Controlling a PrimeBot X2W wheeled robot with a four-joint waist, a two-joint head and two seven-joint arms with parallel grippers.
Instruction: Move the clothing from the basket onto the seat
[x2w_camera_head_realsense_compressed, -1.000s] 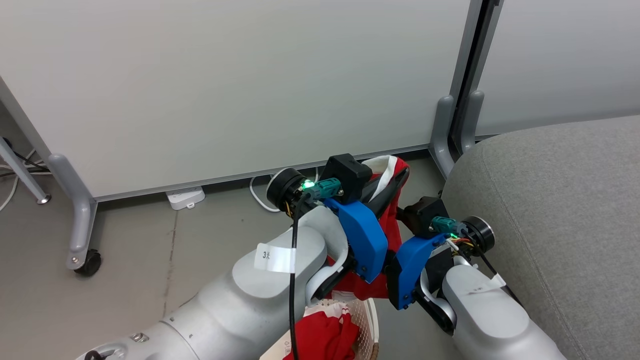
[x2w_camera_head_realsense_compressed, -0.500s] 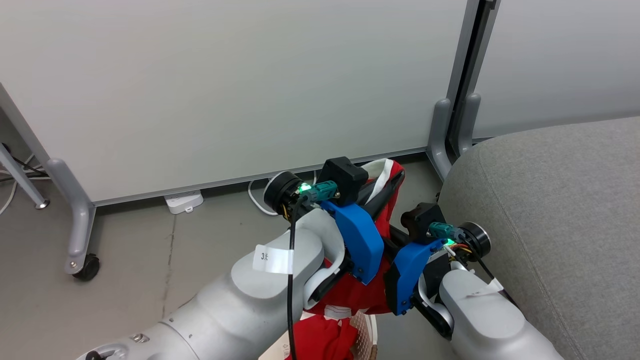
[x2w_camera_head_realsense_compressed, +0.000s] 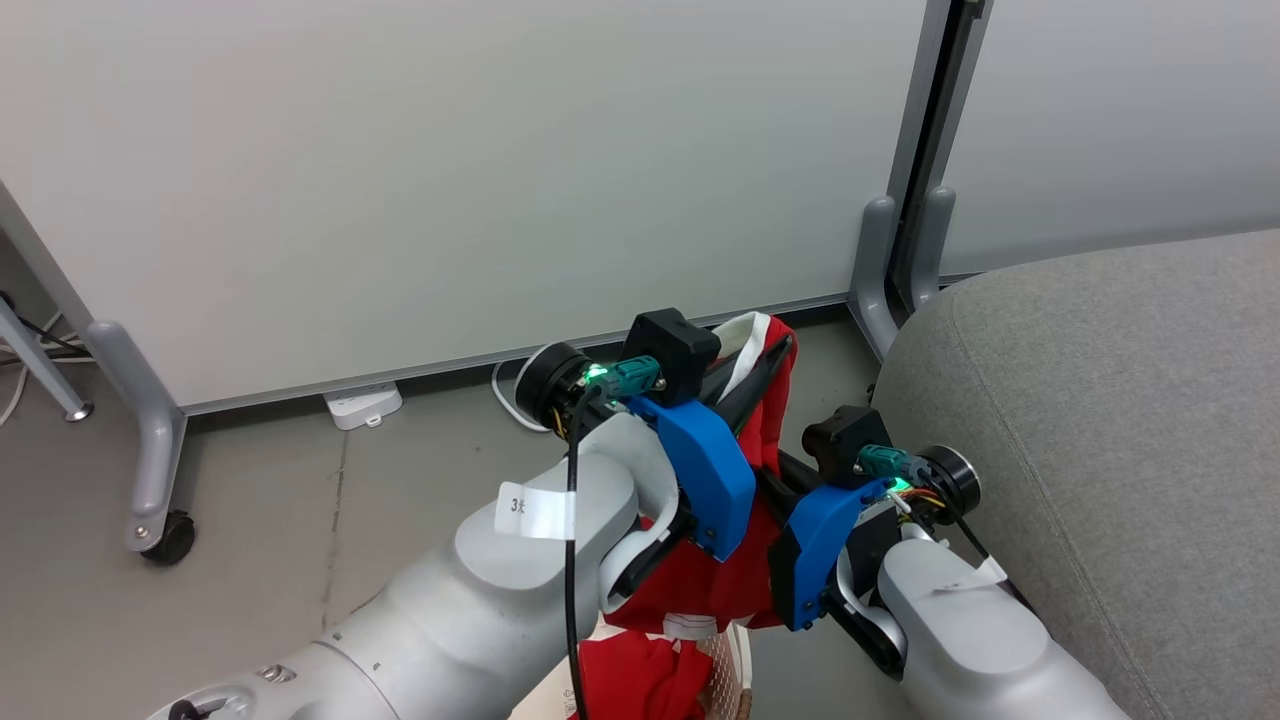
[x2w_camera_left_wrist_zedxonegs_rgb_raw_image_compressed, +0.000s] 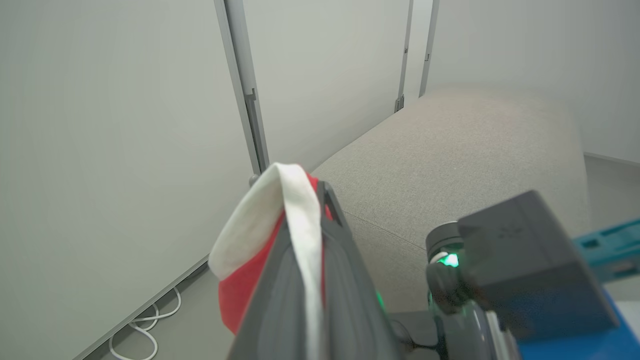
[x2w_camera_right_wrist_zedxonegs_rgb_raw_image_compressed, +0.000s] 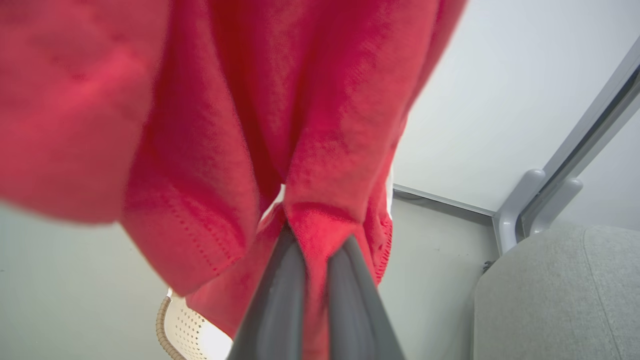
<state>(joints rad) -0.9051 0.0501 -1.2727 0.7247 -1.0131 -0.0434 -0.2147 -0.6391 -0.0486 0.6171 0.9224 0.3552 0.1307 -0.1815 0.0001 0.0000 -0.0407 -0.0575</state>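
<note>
A red garment with white trim hangs between my two arms, above the basket. My left gripper is shut on its white-edged top fold, fingertips pinching the cloth. Lower and to the right, my right gripper is shut on a bunch of the same red fabric; in the head view its fingers run in behind the cloth. More red clothing lies in the cream basket. The grey seat stands just right of my right wrist.
A pale partition wall on grey feet with a castor stands behind the arms. A white power strip and a cable lie on the floor at its base. A second panel's feet stand beside the seat's corner.
The whole head picture has slid slightly left, so the camera has turned. The left gripper keeps its hold on the red garment and the right gripper has closed on it, with little other visible movement.
</note>
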